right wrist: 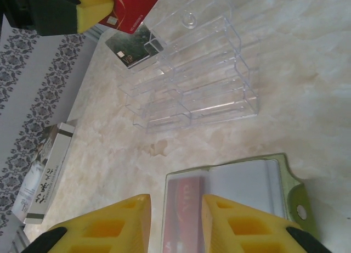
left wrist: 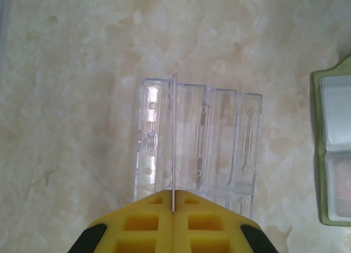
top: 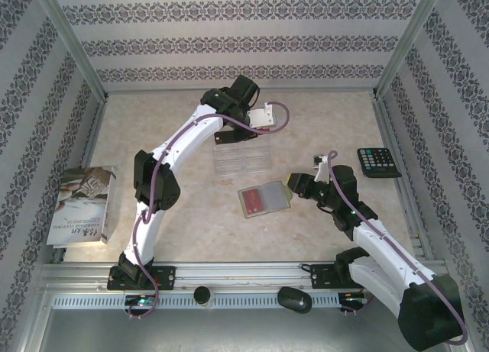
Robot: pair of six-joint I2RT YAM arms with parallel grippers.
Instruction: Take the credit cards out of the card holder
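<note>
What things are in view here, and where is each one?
card holder: one, olive-green, open, mid-table
pocketed card: one, red, inside the card holder
held card: one, red with gold letters, in left claw
clear stand: one, see-through, beyond the card holder
black card: one, black, at the clear stand's far side
calculator: one, black, right side
booklet: one, printed, left edge
table: one, cream marble, under everything
left claw: one, yellow, shut on the held card
right claw: one, yellow, open above the card holder
</note>
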